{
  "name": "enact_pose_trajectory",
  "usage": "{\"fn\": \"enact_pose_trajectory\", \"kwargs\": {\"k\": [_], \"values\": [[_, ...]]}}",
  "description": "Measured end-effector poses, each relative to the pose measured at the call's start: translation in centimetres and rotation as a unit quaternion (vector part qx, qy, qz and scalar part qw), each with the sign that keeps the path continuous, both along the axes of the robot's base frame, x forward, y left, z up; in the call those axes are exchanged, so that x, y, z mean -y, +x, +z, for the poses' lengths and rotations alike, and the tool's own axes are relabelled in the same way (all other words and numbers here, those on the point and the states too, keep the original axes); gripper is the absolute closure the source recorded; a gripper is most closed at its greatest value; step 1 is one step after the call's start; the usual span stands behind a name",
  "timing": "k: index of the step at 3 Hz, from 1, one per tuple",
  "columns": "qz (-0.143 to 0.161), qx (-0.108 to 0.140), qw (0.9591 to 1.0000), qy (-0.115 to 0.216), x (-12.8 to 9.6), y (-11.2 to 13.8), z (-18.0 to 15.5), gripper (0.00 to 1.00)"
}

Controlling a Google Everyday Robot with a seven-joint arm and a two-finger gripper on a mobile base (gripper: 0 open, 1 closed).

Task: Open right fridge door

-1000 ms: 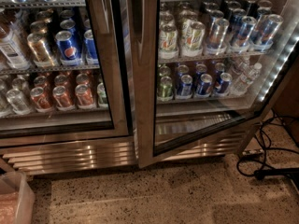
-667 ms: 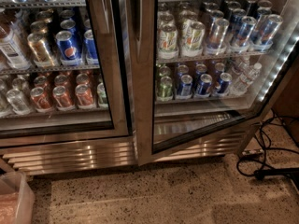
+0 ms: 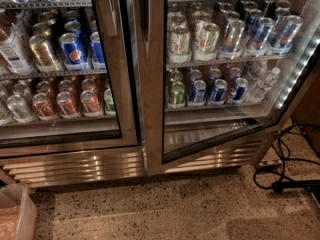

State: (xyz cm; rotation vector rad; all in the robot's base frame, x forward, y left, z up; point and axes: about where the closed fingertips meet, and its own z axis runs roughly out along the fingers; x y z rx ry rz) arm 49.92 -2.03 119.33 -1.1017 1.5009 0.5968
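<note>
Nearest, at the lower left corner, a translucent plastic bin point(image 3: 16, 215) is set on the speckled stone floor point(image 3: 150, 209); something pinkish is held in it, but it cannot be identified. At the right, black cables point(image 3: 280, 171) are looped across the floor. A slatted steel grille point(image 3: 80, 166) is seen along the fridge base.

The right fridge door point(image 3: 152, 84), glass-paned with a wide brushed-steel frame and black pane border, is found right of centre. It is swung slightly ajar: its bottom edge is slanted away from the grille, with the left edge brought closest to the camera. Only the lower part of its handle is shown at the top.

Through its pane, green and blue cans point(image 3: 207, 91) and clear water bottles point(image 3: 262, 83) are seen on the lower shelf; pale green-labelled cans point(image 3: 192, 40) and silver-blue cans point(image 3: 260, 31) are stocked above.

Just beside it, the left steel-framed glass door point(image 3: 127, 94) is shut, and blue Pepsi cans point(image 3: 74, 49) over orange cans point(image 3: 67, 104) are displayed behind it.

The claw is outside the camera view; whether it is released or clenched cannot be told.
</note>
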Motion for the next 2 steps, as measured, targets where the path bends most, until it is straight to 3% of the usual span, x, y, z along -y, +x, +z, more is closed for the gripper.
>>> {"fn": "enact_pose_trajectory", "kwargs": {"k": [2], "values": [[0.000,-0.043,0.9987,0.026,-1.9,-5.3,0.4,0.00]]}}
